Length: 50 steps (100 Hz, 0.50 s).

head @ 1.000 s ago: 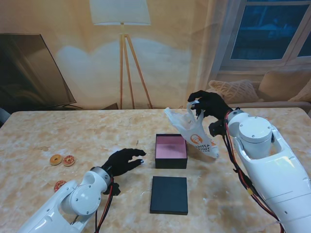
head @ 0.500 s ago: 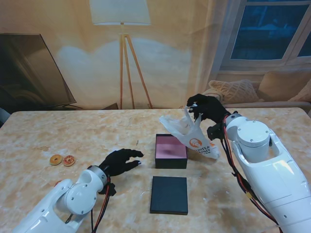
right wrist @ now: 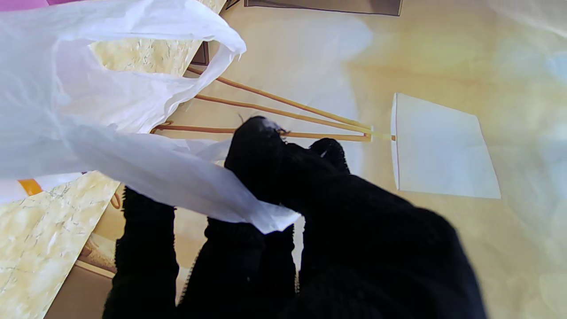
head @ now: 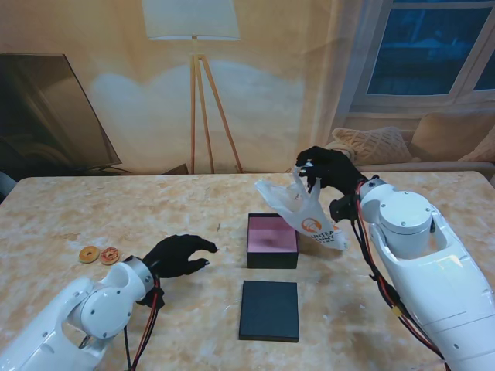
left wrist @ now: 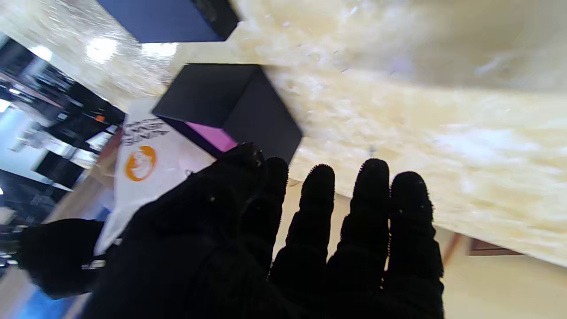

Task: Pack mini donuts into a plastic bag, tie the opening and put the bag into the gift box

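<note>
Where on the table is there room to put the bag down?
Bare table spreads wide beyond the left robot hand, from the donuts to the open box. It's crowded in the middle: box, lid, and the bag held up by the right robot hand.

I am looking at a marble-patterned table (head: 116, 209) filling the lower part of the stand view. At 12 o'clock a floor lamp (head: 193, 46) with a white shade is standing on wooden tripod legs. At 10 o'clock a dark television (head: 46, 116) is leaning by the wall. At 2 o'clock a window (head: 425, 46) is showing above a sofa with a knitted cushion (head: 371, 143).
</note>
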Available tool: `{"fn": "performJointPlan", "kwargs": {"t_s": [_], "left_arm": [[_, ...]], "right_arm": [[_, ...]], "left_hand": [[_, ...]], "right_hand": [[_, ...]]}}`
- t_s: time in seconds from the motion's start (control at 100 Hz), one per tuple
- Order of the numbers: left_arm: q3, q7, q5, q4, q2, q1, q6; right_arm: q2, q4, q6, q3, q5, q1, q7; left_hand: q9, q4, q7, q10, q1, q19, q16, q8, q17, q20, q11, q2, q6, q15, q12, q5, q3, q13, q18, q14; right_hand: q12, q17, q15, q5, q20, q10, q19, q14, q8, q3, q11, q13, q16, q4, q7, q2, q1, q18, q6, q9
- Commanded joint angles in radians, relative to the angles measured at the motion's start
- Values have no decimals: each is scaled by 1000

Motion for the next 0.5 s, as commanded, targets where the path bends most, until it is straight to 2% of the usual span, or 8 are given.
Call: {"fn": "performJointPlan", "kwargs": {"t_s": [0.0,0.25,0.33,0.42,0.49], "left_arm": [[14,-9,-24,-13,0,-58,-22],[139,-94,-162,40,4,-267,-60],[196,-99,-234,77,-4,-340,-42],[260,-91,-302,122,-19,-415,-18],[303,-73,-341,156,-33,-465,-10]], "right_arm": [[-3,-10,2,-2,0,-11,20],[-2,-5,12,-6,-1,-4,27],[-3,-4,13,-8,0,-2,27],[-3,-2,16,-11,2,0,29],[-2,-1,18,-13,3,2,32]], "left_hand": [[6,-21,21,-26,-16,28,4,-3,32,-40,28,-37,5,32,9,26,68,28,-58,-36],[26,-38,81,-54,-25,51,-16,-3,110,-155,76,-119,-17,66,-1,40,180,68,-115,-66],[32,-39,104,-63,-16,60,-19,0,123,-170,85,-126,-26,73,-2,48,197,82,-122,-86],[38,-44,144,-70,-8,76,-20,7,133,-186,99,-127,-36,81,-3,46,204,91,-125,-90],[47,-75,182,-78,11,93,-18,22,144,-197,109,-136,-54,92,-4,43,191,101,-133,-95]], "right_hand": [[-3,0,10,1,7,-58,-8,-40,-9,27,28,-2,-7,17,-8,51,77,-6,-12,13],[-3,-1,9,3,8,-53,-9,-37,-14,23,25,-4,-10,16,-15,52,79,-11,-8,13],[-2,-1,10,3,9,-54,-9,-37,-15,23,25,-4,-11,16,-16,53,79,-11,-8,12],[-1,-1,10,4,9,-52,-10,-36,-15,22,24,-4,-11,16,-16,53,79,-13,-8,12],[-1,-1,9,3,10,-53,-11,-36,-15,21,23,-5,-12,16,-17,54,80,-15,-6,11]]}}
